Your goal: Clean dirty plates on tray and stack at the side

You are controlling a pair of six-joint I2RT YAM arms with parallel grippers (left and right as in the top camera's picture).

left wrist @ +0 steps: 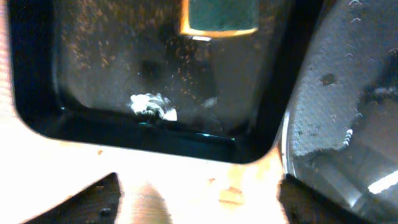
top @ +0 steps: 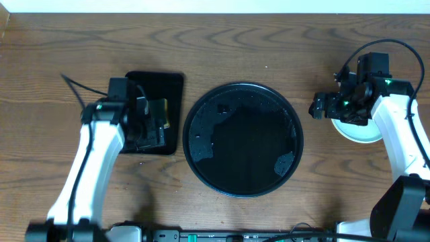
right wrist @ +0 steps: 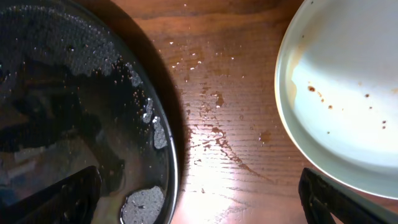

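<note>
Seemingly I am almost done: the tray (top: 243,139) holds only water, and the plates (right wrist: 336,93) sit on the worktop (top: 67,40) at its 3 o'clock, the top one faintly brown-speckled. Both my left claw (left wrist: 199,199) and right claw (right wrist: 199,196) gape wide, empty.

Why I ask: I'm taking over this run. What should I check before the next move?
1. Round tray free of plates: ok.
2. Left gripper open and empty: ok.
3. Right gripper open and empty: ok.
4. Top plate clean: not ok, brown specks on it.
5. Sponge lying in small tray: ok.
6. Plate count at the side: cannot tell.
</note>
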